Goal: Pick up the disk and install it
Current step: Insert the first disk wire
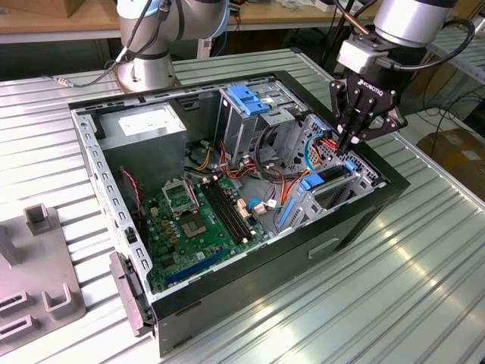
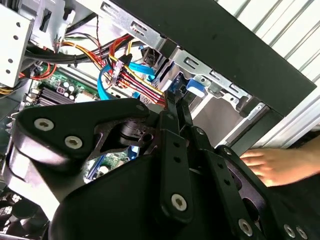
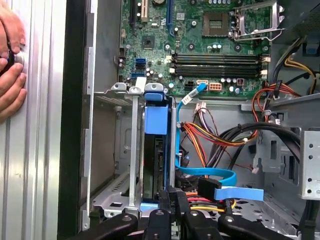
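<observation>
The disk stood on edge in a slot of the metal drive bay, with its blue rail showing at both ends. The gripper hung at one end, fingers pressed together. A blue flat cable and orange wires ran just beside the disk, near the green motherboard. A person's hand lay on the ribbed desk.

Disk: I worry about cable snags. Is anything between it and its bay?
Nothing visible. In the first wrist view the disk already stands edge-on in the drive cage slot, close to the gripper. The blue cable and power wires lie beside it, not across it.
</observation>
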`<state>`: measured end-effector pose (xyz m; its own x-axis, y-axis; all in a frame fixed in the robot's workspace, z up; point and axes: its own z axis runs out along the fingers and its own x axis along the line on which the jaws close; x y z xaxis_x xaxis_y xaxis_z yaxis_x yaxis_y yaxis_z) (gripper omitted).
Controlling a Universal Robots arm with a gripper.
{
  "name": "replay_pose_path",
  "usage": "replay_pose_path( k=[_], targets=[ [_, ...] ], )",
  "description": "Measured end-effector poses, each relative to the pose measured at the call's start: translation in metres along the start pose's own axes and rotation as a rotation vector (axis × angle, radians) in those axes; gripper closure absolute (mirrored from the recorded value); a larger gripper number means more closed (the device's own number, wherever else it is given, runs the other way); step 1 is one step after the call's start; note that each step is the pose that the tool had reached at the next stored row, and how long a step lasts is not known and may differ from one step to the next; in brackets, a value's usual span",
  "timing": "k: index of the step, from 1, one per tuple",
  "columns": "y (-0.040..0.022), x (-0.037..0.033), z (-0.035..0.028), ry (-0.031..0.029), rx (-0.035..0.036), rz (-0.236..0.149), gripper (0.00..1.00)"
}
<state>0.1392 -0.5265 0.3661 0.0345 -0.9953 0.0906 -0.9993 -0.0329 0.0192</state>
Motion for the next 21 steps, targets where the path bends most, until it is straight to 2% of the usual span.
replay_pose_path(
  k=[7, 9, 12, 14, 16, 19, 21],
  targets=[
    [0.0001, 0.0000, -0.0001, 0.0001, -0.0001, 0.001, 0.83],
    [0.0037, -0.0002, 0.0001, -0.0028, 0.0000, 0.001, 0.83],
    [0.0110, -0.0004, 0.0010, -0.0032, -0.0007, 0.009, 0.83],
    [0.0115, -0.0001, 0.0018, -0.0033, -0.0010, 0.012, 0.83],
    [0.0116, 0.0014, 0.0041, -0.0070, -0.0013, 0.016, 0.83],
    [0.0114, 0.0049, 0.0076, -0.0199, -0.0014, 0.022, 0.83],
    [0.0093, 0.0070, 0.0093, -0.0231, -0.0014, 0.023, 0.83]
  ],
)
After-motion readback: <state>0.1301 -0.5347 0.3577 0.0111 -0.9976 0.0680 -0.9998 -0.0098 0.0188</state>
